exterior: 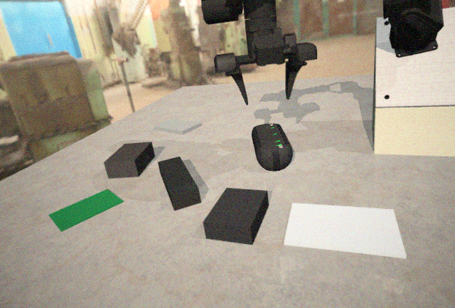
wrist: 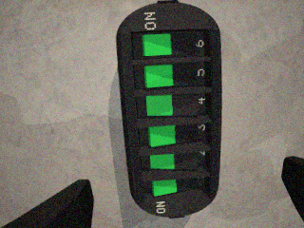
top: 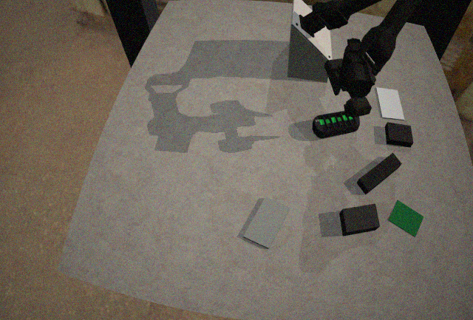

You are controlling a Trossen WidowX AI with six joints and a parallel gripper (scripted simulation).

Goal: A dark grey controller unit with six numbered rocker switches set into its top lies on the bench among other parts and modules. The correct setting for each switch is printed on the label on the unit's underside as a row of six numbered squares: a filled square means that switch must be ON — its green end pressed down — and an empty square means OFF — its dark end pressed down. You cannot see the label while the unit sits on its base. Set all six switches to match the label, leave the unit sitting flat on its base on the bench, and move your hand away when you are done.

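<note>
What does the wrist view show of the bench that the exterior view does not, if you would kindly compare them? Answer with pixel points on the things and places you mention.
Only wrist: legible numbers beside some switches.

Only exterior: the green card (exterior: 86, 210), the white card (exterior: 343, 229) and three dark blocks (exterior: 128, 160) (exterior: 178, 183) (exterior: 237, 214).

Both: the controller unit (exterior: 271, 157) (wrist: 201, 204), its green switch ends, and the open pincer's (exterior: 267, 102) (wrist: 187, 182) two fingers.
</note>
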